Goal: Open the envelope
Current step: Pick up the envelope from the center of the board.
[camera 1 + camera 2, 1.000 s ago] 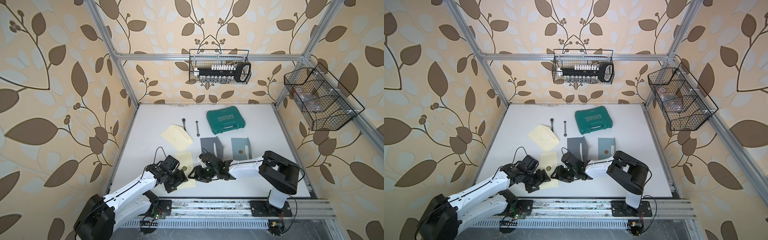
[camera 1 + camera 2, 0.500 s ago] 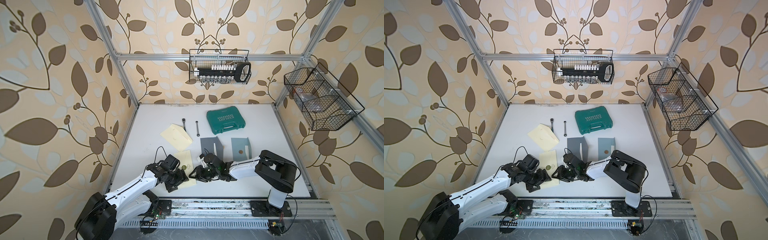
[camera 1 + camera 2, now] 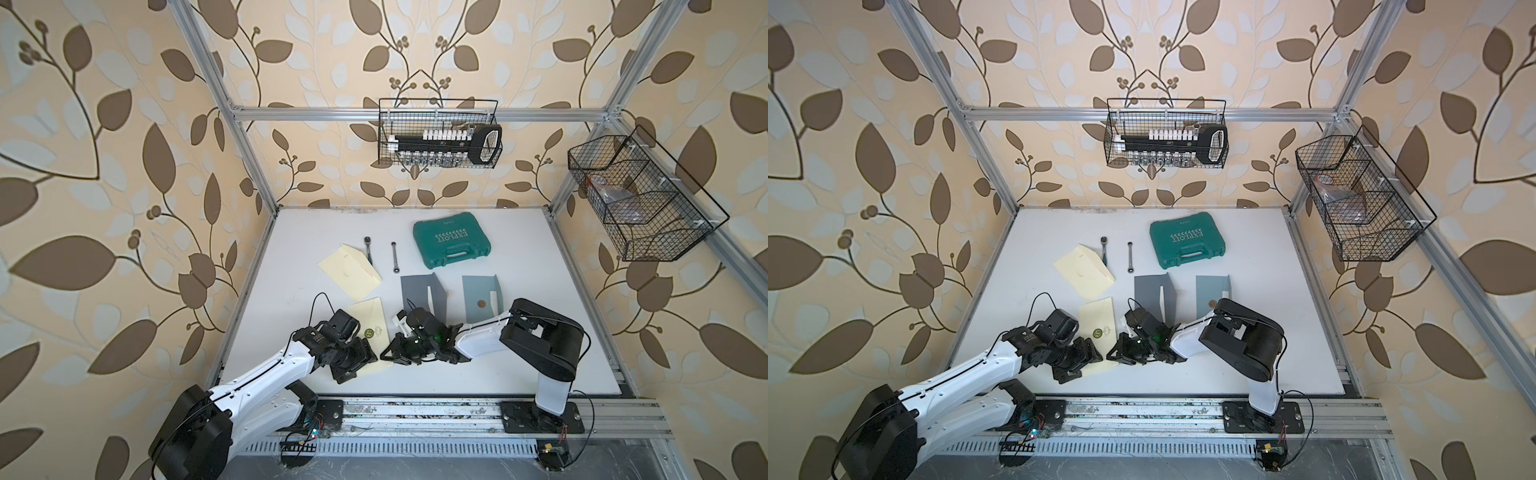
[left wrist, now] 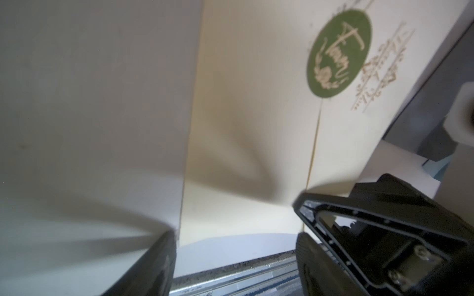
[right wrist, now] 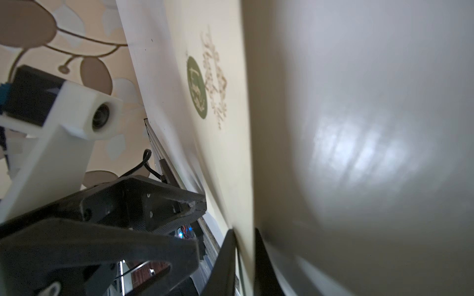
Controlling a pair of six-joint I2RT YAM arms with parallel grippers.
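Nearest the front rail: left hand [image 3: 361,359] spread wide, straddling the near end of the cream envelope [image 3: 371,318]. One fingertip [image 4: 164,246] at the outer long edge, the other at the flap seam. Pressing down or not: cannot tell.

Just beside: right hand [image 5: 243,239] pressed almost together, pinching the envelope's long edge on the right arm's side, thin cream strip between the pads.

Envelope flat on the white bench [image 3: 540,257] close to the front edge, between both hands, near end bowed a little. Flap down. Round green seal [image 4: 338,53] with gold script across the seam, gold ornament beside it.

Step, as judged: grip on the flap side taken, opening not yet begun. Next move, likely: envelope raised upright off the bench by its pinched edge.

Farther back: second cream envelope [image 3: 349,270], grey envelope [image 3: 417,291] and blue-grey envelope [image 3: 478,297] with flaps raised, two ratchet wrenches [image 3: 395,257], green tool case [image 3: 451,245], wire basket [image 3: 438,133] on the back wall.
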